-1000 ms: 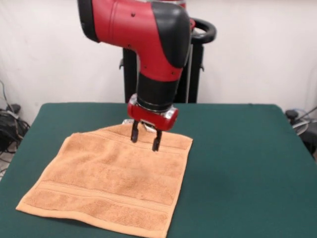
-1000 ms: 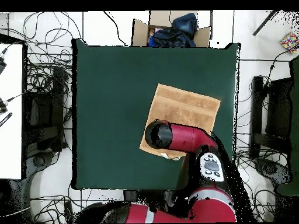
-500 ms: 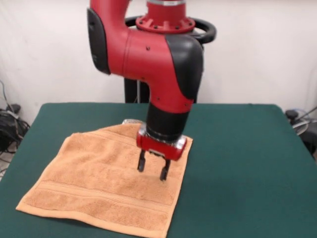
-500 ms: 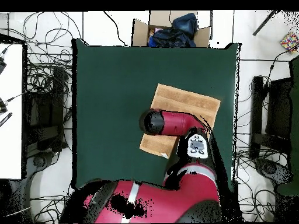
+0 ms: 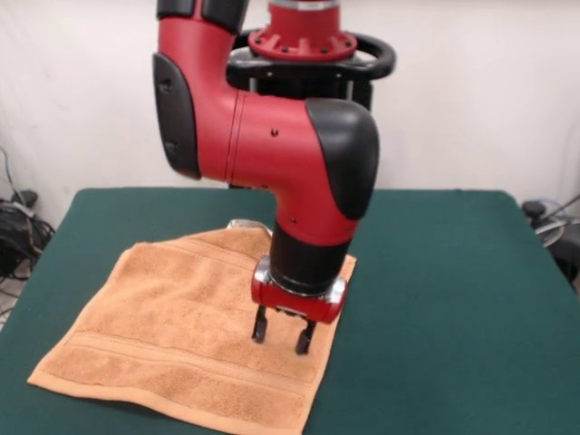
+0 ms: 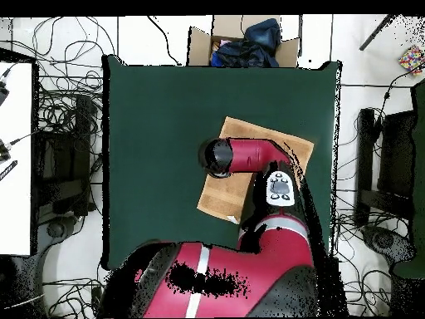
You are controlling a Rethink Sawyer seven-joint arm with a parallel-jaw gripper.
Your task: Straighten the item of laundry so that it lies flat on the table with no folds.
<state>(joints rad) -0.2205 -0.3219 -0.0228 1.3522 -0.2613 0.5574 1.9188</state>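
The item of laundry is an orange-tan terry towel spread on the dark green table, with woven bands near its front and back edges. A bit of white shows at its far corner. My gripper hangs just above the towel's right side, open, with nothing between its two dark fingers. In the overhead view the red arm covers most of the towel, and the gripper itself is hidden under the arm's end.
A cardboard box holding dark cloth stands beyond the table's edge in the overhead view. Cables lie on the floor around the table. Dark equipment sits on the floor at the left.
The gripper has travelled from the towel's far edge toward the front along its right side, staying open. The towel has not visibly moved.
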